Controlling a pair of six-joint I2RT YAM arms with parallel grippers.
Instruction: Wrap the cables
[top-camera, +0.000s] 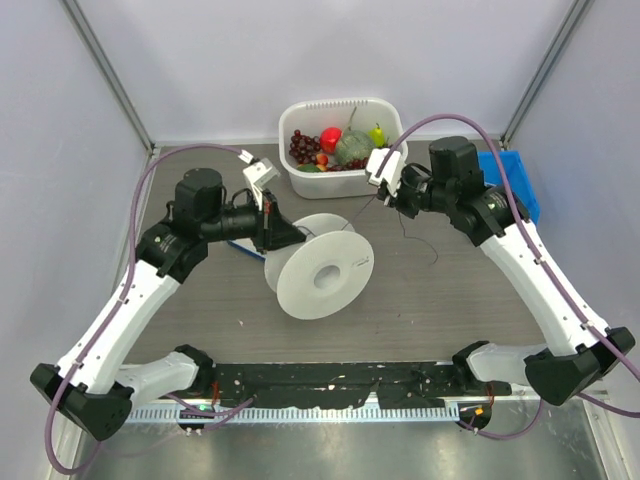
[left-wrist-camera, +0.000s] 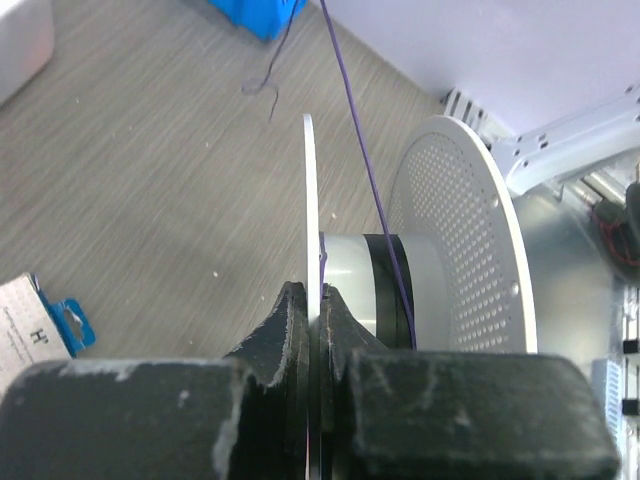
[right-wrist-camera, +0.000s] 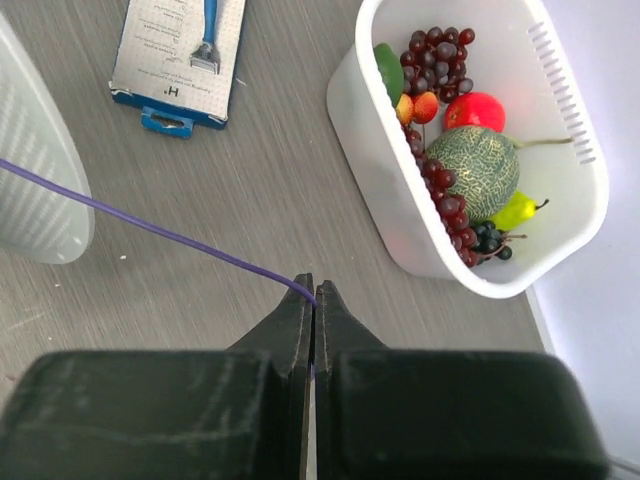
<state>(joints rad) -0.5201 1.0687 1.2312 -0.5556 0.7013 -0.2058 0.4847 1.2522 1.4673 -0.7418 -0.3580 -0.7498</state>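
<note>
The grey wood-grain bench (top-camera: 200, 300) lay beneath everything, and the two arms rose from its near edge and bent inward over it. The left arm (top-camera: 130, 290) climbed away from its base, folded at the elbow and reached right with its wrist held level; the right arm (top-camera: 540, 270) mirrored it, slanting up and left with its wrist turned toward the middle. Between them hung the white spool (top-camera: 325, 275), held up off the bench by the left gripper with one perforated flange facing the near edge. Behind it, at the far side, sat a white tub (top-camera: 300, 185) of toy fruit, grapes and a melon among them, and a blue bin (top-camera: 520, 185) lay partly hidden behind the right arm. A carded razor (right-wrist-camera: 180, 50) lay flat on the bench near the spool. The left tool (left-wrist-camera: 312, 300) was pressed together on the thin edge of the spool's far flange, its dark fingers gripping that rim from either side. The right tool (right-wrist-camera: 314, 295) hung just in front of the tub, its fingers closed tight and pinching the cable (right-wrist-camera: 150, 228). That thin purple strand ran taut from the pinch across to the spool, where a few turns lay dark around the pale core, and a loose tail trailed onto the bench below the right wrist.
</note>
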